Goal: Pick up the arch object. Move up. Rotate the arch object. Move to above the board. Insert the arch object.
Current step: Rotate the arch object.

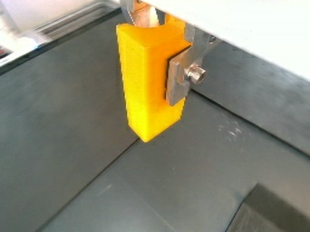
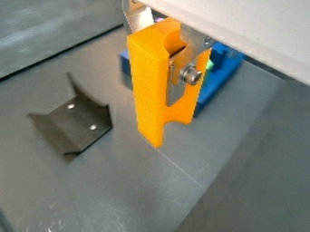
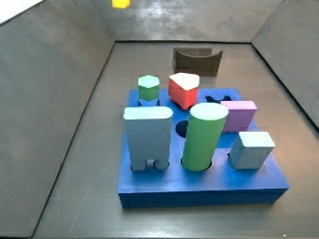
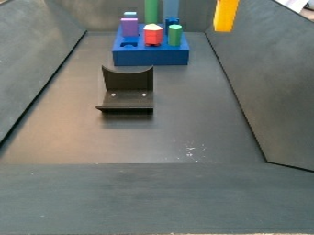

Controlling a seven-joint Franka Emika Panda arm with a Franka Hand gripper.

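The arch object [image 1: 145,82] is a tall yellow block with orange sides, hanging upright well above the dark floor. My gripper [image 1: 160,62] is shut on its upper part; one silver finger [image 1: 182,77] presses its side. A wrist view shows the arch object [image 2: 151,86] with its cut-out near the finger [image 2: 188,80], in my gripper [image 2: 164,68]. In both side views only the block's lower end shows, at the frame's upper edge [image 3: 119,4] [image 4: 227,14]; the gripper itself is out of frame. The blue board [image 3: 200,191] [image 4: 151,57] [image 2: 226,77] lies off to one side of it.
The board carries a tall light-blue block [image 3: 147,138], a green cylinder [image 3: 204,137], a red block [image 3: 185,91], a green hexagon [image 3: 148,89], a purple block [image 3: 240,116] and a pale cube [image 3: 253,149]. The fixture [image 4: 125,89] [image 3: 197,61] [image 2: 71,122] stands beside the board. Sloping dark walls enclose the floor.
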